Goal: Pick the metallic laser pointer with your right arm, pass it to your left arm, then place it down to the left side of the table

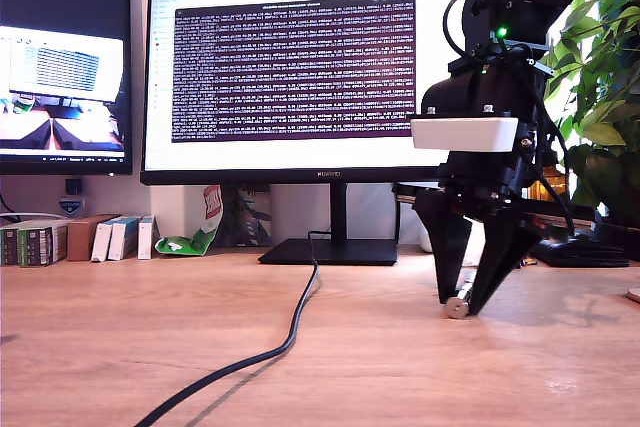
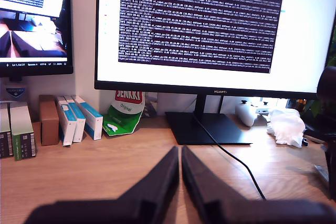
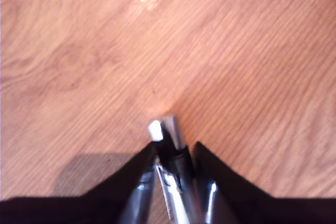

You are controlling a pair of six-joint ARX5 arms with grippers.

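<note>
Where the laser pointer (image 1: pixel 459 305) lies on the surface (image 1: pixel 380 347), my second gripper (image 1: pixel 467 299) stands clamped around it, right of the HUAWEI monitor (image 1: pixel 300 67) stand in the exterior view. My first gripper (image 2: pixel 180 153) hangs with jaws together, facing that monitor; screen text is unreadable.

"HUAWEI" stands on the lower bezel of the wide black-framed monitor (image 2: pixel 216 92). "JENKKI" and "Original" are printed on the green, red and white pouch (image 2: pixel 125 109) beneath it.
</note>
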